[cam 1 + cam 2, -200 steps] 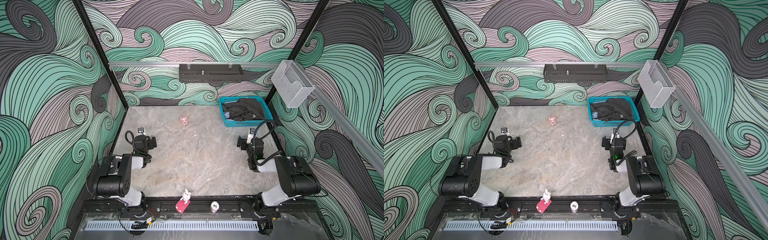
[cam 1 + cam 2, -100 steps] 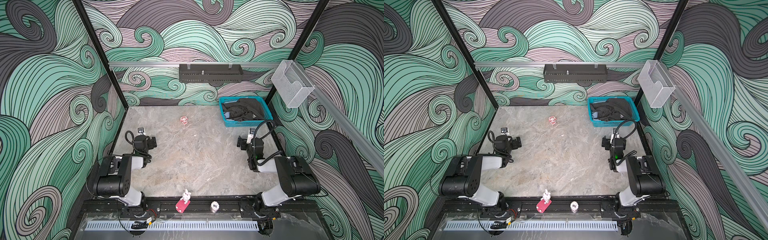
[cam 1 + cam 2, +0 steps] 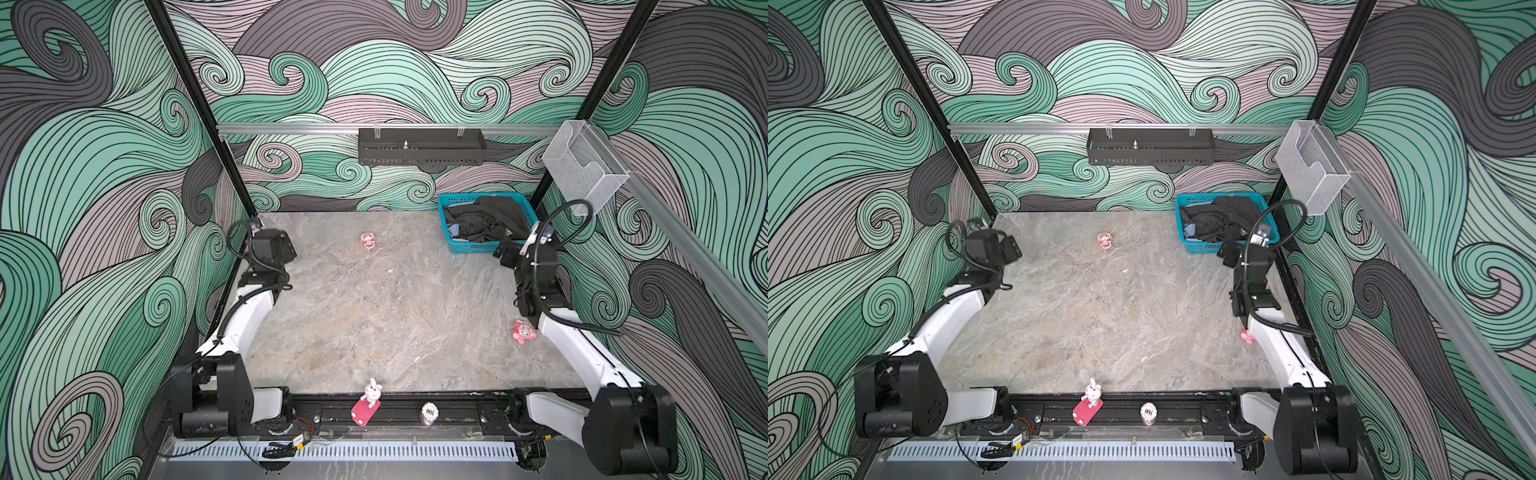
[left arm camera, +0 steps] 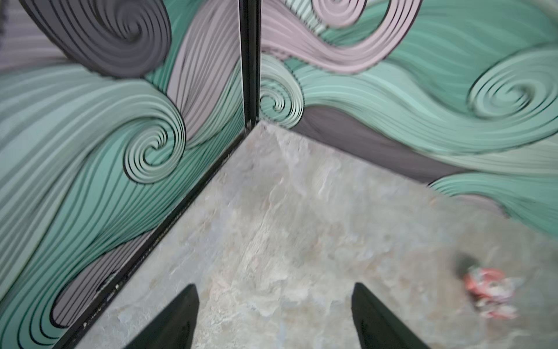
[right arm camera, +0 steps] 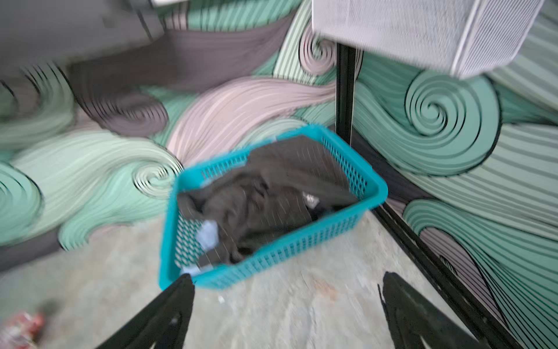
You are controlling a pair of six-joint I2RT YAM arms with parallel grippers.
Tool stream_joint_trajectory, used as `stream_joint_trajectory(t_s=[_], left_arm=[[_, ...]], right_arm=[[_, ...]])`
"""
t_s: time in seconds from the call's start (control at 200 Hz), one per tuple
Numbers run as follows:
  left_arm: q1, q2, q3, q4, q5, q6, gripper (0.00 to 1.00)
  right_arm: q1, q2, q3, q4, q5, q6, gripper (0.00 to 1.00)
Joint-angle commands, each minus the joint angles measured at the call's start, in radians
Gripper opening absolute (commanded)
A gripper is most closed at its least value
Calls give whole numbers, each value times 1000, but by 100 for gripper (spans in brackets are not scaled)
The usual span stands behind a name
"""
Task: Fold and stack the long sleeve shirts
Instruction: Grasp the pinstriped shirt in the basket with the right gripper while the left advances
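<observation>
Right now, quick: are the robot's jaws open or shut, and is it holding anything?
Left gripper: open, holding nothing.
Right gripper: open, holding nothing.

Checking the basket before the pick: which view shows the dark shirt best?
The right wrist view: the dark shirt fills the teal basket close up, with light blue shirt peeking out, though blurred. Both top views show it sharp but small. The left wrist view misses it.

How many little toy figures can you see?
3: a pink doll on the table's far middle, a pink animal beside the right arm, and a white bunny on the front rail. Others may hide behind the arms.
</observation>
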Motion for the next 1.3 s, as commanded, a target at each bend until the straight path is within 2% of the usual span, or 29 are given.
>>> stream_joint_trajectory(t_s=[0.0, 0.035, 0.095, 0.22, 0.335, 0.52, 0.796, 1.041, 1.136, 1.216, 1.291], left_arm=[[-1, -53, 78, -365, 122, -68, 84], [-4, -67, 85, -359, 185, -70, 85], [-23, -83, 95, -353, 231, -78, 88], [-68, -51, 170, -423, 275, -55, 93], [-128, 37, 237, -476, 305, -80, 97], [-247, 217, 343, -504, 335, -122, 99], [-300, 325, 412, -500, 393, -139, 99], [-319, 336, 430, -503, 400, -126, 96], [-324, 332, 434, -511, 395, -120, 94], [-328, 324, 437, -516, 392, -113, 93], [-328, 317, 437, -518, 389, -110, 92]], right_arm=[[-2, 78, 162, -404, -46, 150, 97], [-2, 123, 238, -467, -63, 154, 97], [-5, 207, 365, -571, -83, 158, 97], [-14, 372, 582, -680, -104, 166, 98], [-29, 539, 744, -748, -135, 184, 99], [-62, 737, 890, -770, -180, 248, 99], [-105, 965, 1074, -787, -287, 288, 98], [-115, 1134, 1257, -791, -291, 301, 88], [-119, 1206, 1367, -845, -314, 307, 84], [-118, 1232, 1398, -851, -324, 315, 78], [-119, 1235, 1416, -851, -336, 314, 63]])
